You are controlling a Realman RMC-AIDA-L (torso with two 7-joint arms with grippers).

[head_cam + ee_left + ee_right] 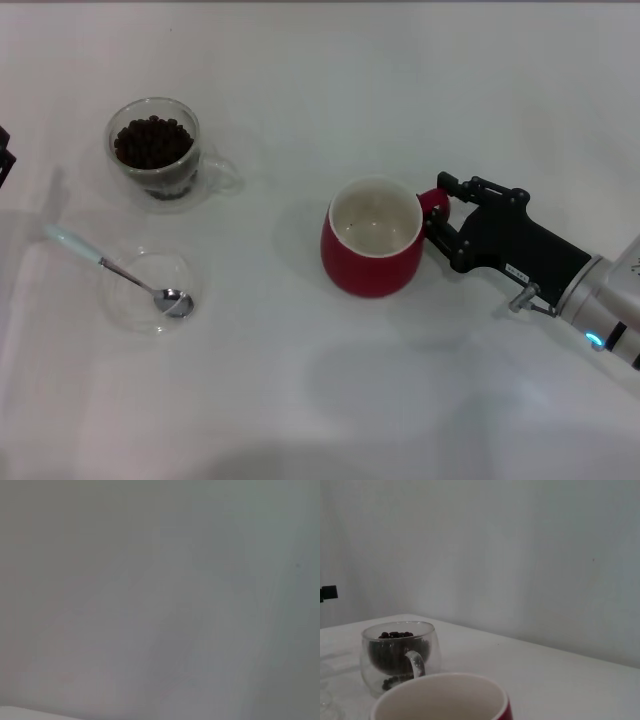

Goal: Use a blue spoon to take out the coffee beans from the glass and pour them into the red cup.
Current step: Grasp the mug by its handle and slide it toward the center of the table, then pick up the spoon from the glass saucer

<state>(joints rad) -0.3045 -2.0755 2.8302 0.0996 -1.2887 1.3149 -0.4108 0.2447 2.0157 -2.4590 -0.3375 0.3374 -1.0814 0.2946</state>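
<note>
**White tabletop: right gripper at cup handle, spoon untouched**

White table [330, 400] and a plain pale wall are seen; nothing else is in the background.

- Right gripper [437, 214]: placed at the handle of the red cup [372, 250], one finger either side of the loop. Jaws look partly open around the handle, though actual contact can't be confirmed from the head view. Own fingers are not shown in the right wrist view; only the cup rim [440, 696] and the glass [399, 655] behind it.
- Left gripper [4, 160]: only a dark sliver is seen at the table's left edge. Apart or together can't be told. Nothing but blank surface is shown in the left wrist view.
- Spoon [115, 268]: bowl is resting in a shallow clear dish [147, 291], handle is propped over the rim. Long axis runs diagonally; pale handle points to far-left, bowl to near-right.
- Glass [156, 148]: at far left, filled with beans [152, 141], handle pointing toward the cup. Well apart from the cup.
- Cup: upright, looks empty, handle pointing right at the gripper.

Judged state: no scooping started.

Risks:
- Spoon handle is thin and low, with only the rim lifting it. A slip or a dish knocked sideways is likely if the pinch is taken near the dish.
- Cup could be tipped or dragged if the handle grip is off-centre.
- Beans could be spilled over the long gap between glass and cup, since the spoon bowl is small.
</note>
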